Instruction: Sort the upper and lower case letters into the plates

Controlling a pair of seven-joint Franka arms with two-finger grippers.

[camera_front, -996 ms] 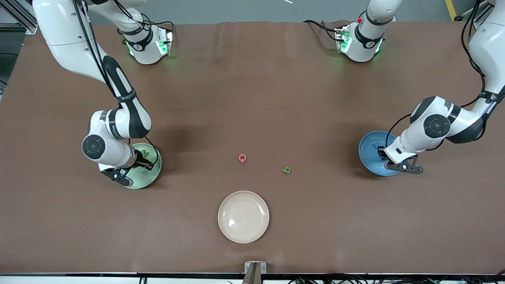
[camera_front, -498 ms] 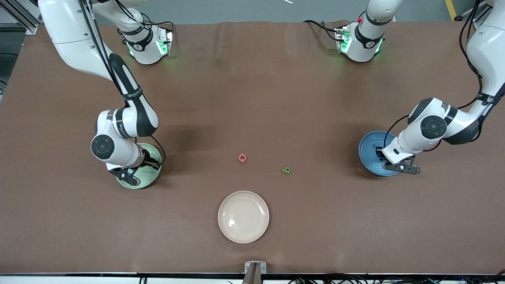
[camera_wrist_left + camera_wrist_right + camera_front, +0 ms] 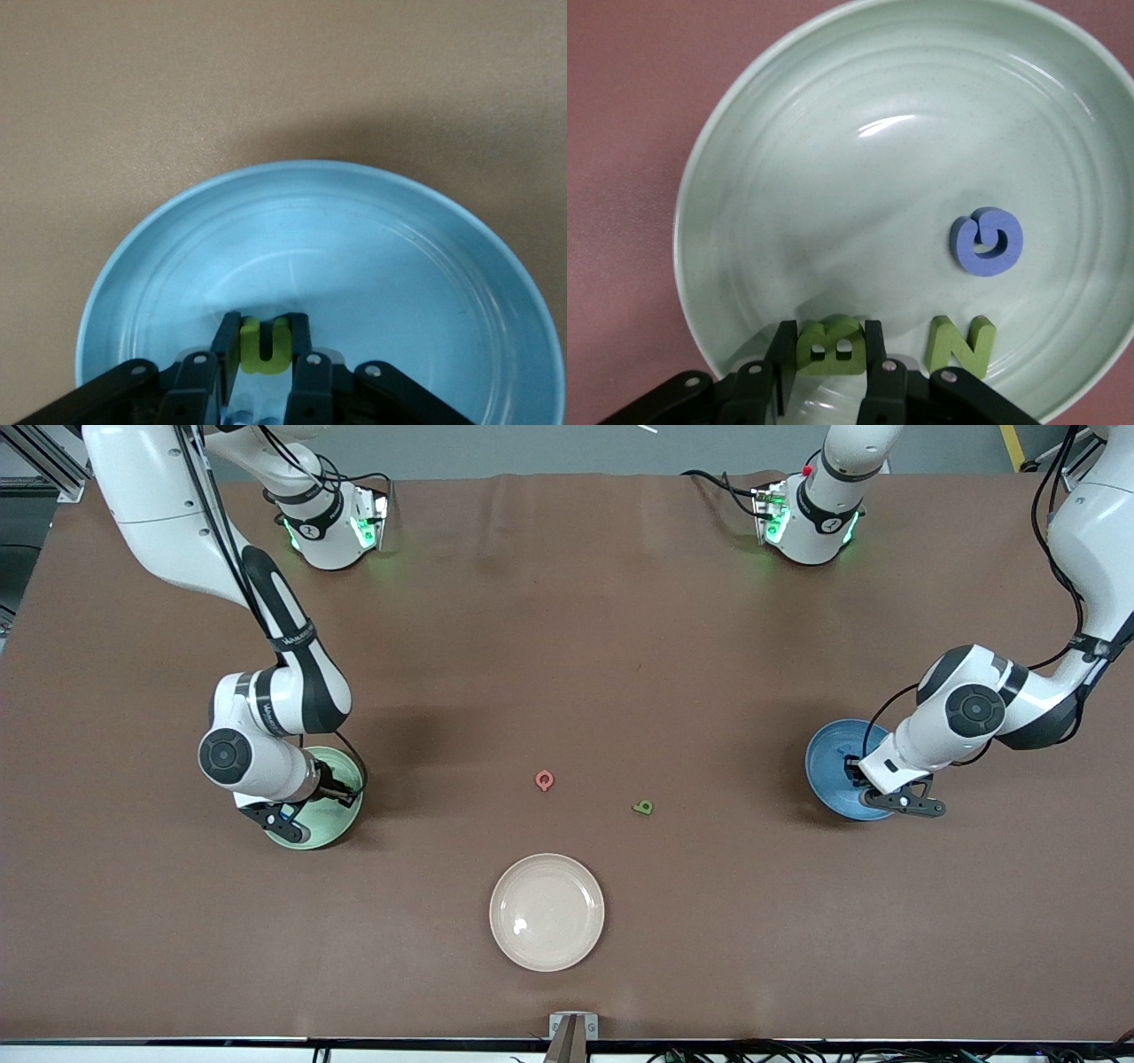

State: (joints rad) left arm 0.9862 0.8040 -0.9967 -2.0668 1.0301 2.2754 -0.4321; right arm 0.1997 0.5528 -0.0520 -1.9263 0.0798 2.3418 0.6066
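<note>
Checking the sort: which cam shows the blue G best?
Right wrist view: the blue G lies flat and unobstructed in the mint green plate. In the front view the right arm covers it; the left wrist view shows only the blue plate.

Right pincer [image 3: 829,359] grips green B [image 3: 828,345].

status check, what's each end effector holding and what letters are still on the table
Left end effector shut on small green n piece over blue plate. Right end effector shut on green B piece in mint plate. Pink Q, green b-shaped piece still on table.
</note>
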